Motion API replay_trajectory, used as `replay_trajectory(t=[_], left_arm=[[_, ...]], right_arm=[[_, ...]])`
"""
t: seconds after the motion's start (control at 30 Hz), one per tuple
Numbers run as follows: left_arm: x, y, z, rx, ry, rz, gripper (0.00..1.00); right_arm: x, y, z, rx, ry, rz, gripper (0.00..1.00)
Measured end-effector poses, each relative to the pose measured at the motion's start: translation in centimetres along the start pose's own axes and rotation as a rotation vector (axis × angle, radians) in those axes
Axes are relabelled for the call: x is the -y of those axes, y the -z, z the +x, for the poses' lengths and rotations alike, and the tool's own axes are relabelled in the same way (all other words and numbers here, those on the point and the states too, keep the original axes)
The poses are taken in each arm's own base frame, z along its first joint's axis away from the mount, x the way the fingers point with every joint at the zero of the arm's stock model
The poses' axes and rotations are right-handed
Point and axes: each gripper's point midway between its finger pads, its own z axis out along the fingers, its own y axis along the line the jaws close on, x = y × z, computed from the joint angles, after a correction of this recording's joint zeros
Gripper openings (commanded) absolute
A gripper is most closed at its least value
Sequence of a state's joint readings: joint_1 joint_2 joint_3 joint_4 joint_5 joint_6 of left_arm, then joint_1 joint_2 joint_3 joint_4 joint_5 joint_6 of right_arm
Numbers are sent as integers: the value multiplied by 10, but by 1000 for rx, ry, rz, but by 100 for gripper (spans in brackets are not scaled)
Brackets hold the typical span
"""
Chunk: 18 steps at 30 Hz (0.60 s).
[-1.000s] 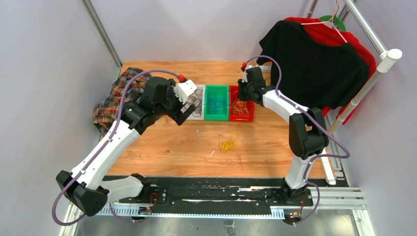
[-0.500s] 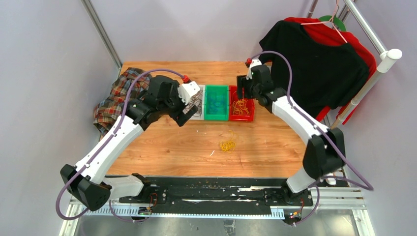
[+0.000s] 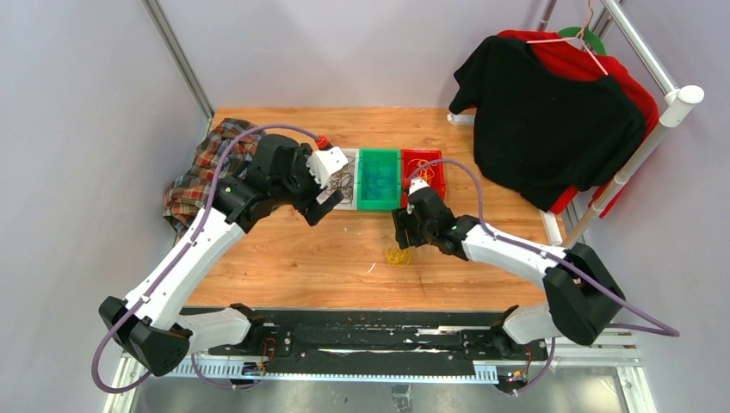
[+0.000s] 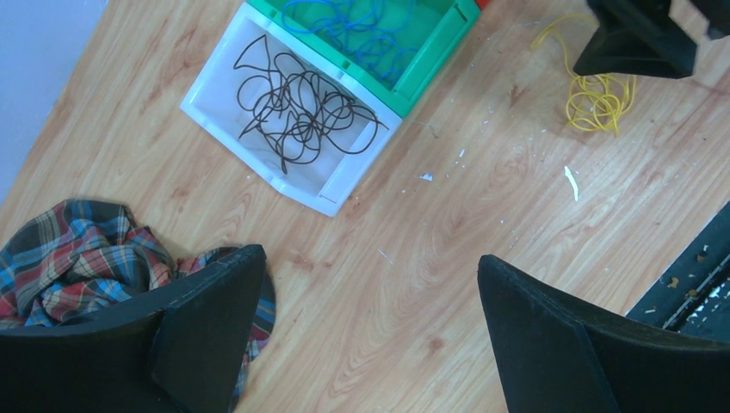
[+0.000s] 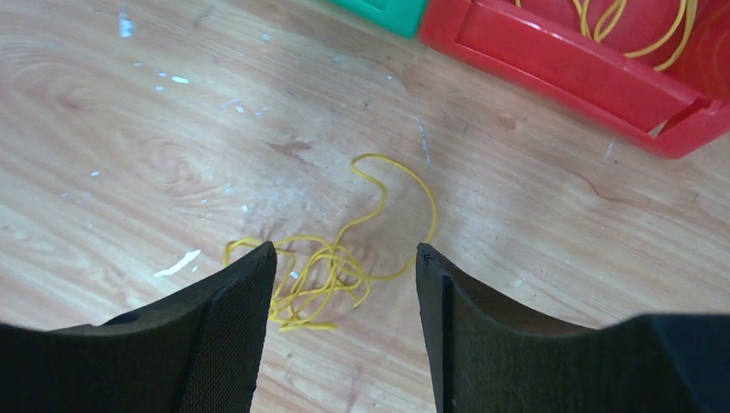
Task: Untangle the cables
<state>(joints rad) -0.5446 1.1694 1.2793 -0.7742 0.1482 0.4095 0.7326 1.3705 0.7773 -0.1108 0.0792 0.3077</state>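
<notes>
No writing, label, brand, number or sign can be read in any view. The walls of the white bin [image 4: 343, 186], green bin [image 4: 428, 67] and red bin [image 5: 559, 67] show plain plastic.

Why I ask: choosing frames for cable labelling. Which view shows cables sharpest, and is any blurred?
Left wrist: dark cables crisp against the white bin. Right wrist: yellow cables close and sharp, framed by the open right gripper. Top: evenly lit, no blur, but those cables look tiny.
</notes>
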Motion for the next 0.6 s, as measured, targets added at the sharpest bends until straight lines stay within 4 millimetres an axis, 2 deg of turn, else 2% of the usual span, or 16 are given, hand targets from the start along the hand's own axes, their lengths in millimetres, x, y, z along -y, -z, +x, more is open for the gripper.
replay_trajectory(t=[0.1,0.2,0.3,0.33,0.37,0.4,0.5,0.6], left_arm=[[2,3,0,3,-2,9,98],[4,4,1,2,-1,18,98],[6,4,2,0,0,28,98],[7,4,2,0,0,30,98],[7,4,2,-1,1,33,98],[8,4,2,-3,1,36,98],[10,5,3,-5,2,45,99],[13,6,2,2,3,60,100]], right_arm=[[5,-12,12,-43,-11,34,56],[8,-26,24,-96,-14,57,47],[9,-42,35,-143,-22,74,27],[9,-44,36,-150,-18,75,14],[9,-47,34,-146,-23,81,5],[7,-49,31,-138,-28,76,1],[3,-50,24,-116,-43,64,1],[-5,-42,10,-75,-54,25,1]])
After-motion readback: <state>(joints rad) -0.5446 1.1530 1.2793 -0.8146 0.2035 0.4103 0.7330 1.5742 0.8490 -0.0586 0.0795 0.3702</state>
